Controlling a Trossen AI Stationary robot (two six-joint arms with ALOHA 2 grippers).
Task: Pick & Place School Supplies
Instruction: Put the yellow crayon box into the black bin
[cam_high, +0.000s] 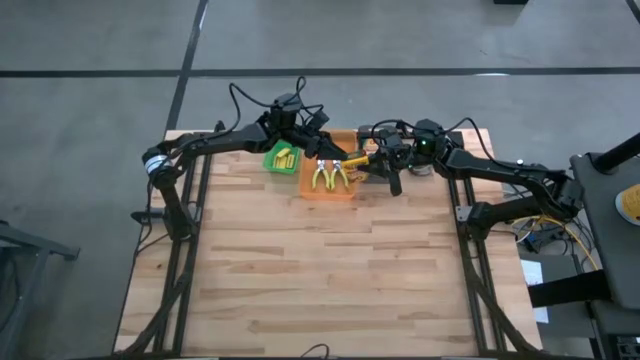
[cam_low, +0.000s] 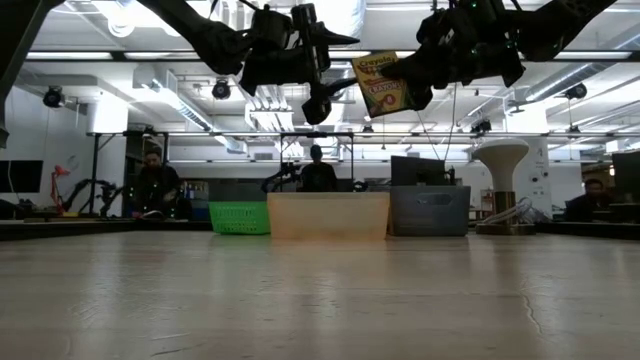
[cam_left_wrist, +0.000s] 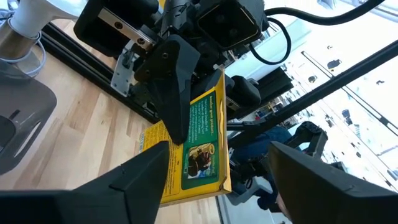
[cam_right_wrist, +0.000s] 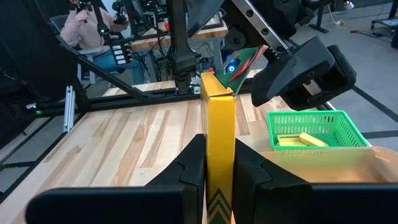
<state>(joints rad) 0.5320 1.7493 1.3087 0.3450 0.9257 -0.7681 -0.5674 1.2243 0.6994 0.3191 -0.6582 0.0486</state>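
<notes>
A flat yellow crayon box (cam_low: 380, 85) with a green face (cam_left_wrist: 202, 140) hangs high over the orange tray (cam_high: 328, 187), and my right gripper (cam_right_wrist: 219, 149) is shut on it. My left gripper (cam_left_wrist: 217, 186) faces it from the table's left. It is open wide, one finger on either side of the box's free end, and no touch shows. Two yellow-handled pliers (cam_high: 327, 176) lie in the orange tray. Short yellow blocks (cam_right_wrist: 305, 139) lie in the green tray (cam_high: 283, 157). My right gripper pinches the crayon box between its two fingers, one on each broad face (cam_right_wrist: 221, 134). The fingers (cam_left_wrist: 174, 93) come about level from the table's right. The box stands on edge, lifted clear of the trays, and its free end (cam_right_wrist: 217, 93) points toward my left gripper.
The green tray, the orange tray and a dark tray (cam_low: 430, 210) stand in a row at the table's far edge. A white round object (cam_low: 502, 165) stands to their right. The near wooden table top (cam_high: 320, 280) is bare. People sit in the room behind.
</notes>
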